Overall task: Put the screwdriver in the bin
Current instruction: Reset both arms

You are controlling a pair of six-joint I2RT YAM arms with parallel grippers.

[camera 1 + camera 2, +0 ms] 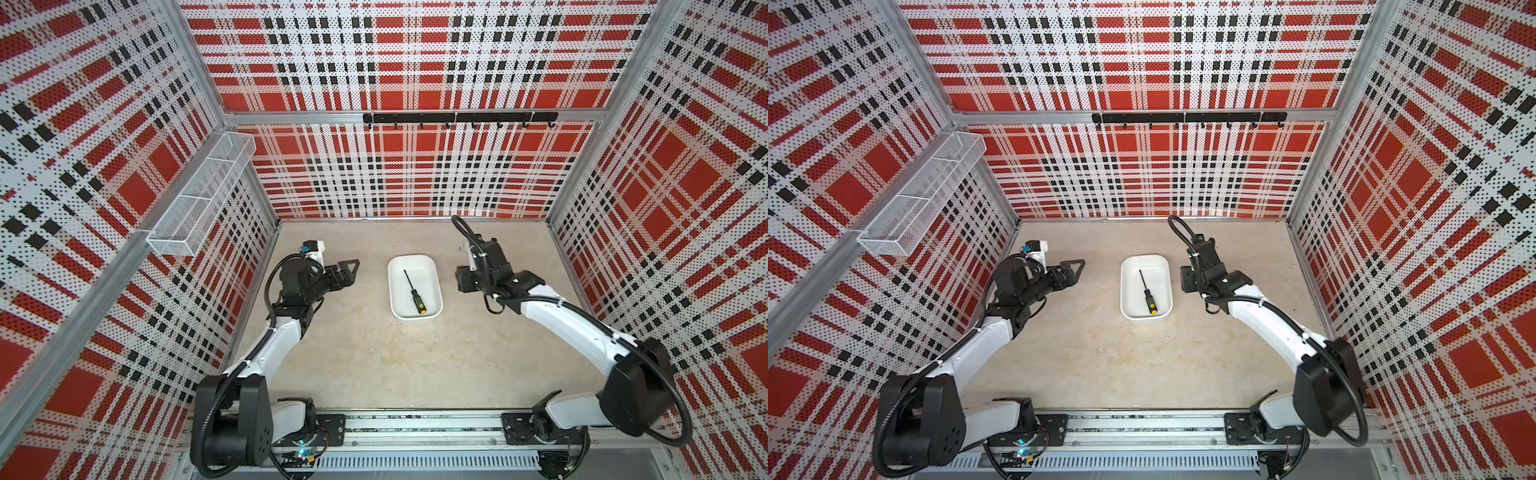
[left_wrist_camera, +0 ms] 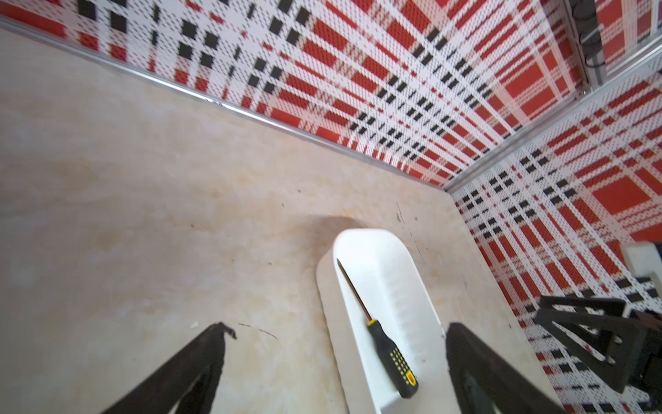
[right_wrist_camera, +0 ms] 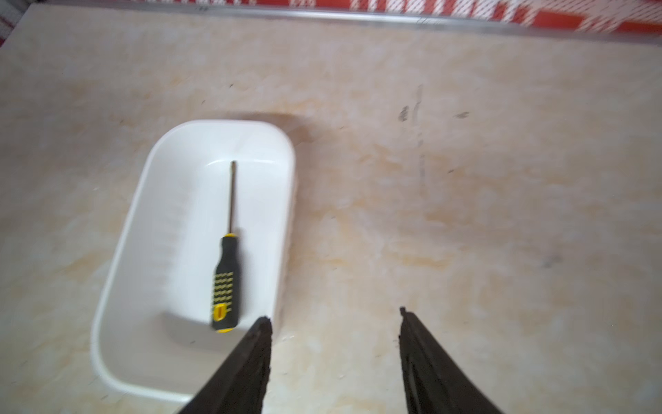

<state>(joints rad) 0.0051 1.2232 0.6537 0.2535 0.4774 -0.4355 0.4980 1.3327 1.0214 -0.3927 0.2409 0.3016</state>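
- Beige table [image 1: 374,353], plaid back wall [image 1: 415,174].
- Screwdriver [image 1: 413,293] lies flat inside bin [image 1: 392,286], along its length, tip toward that wall.
- Right gripper [image 3: 334,315] hangs just beside bin, jaws apart, empty; left gripper [image 2: 338,328] likewise apart, slightly farther.

A: Both top views are bright and evenly lit, sharp mid-frame, though the plaid walls [image 1: 395,174] bow outward toward the edges.
B: Any shadows?
A: Only soft ones. The bin [image 3: 143,251] throws a faint shadow on the table [image 3: 465,215] past its far end.
B: And the wrist views?
A: Softer. The right wrist view keeps the screwdriver [image 3: 226,279] fairly sharp; the left wrist view blurs at its corners.
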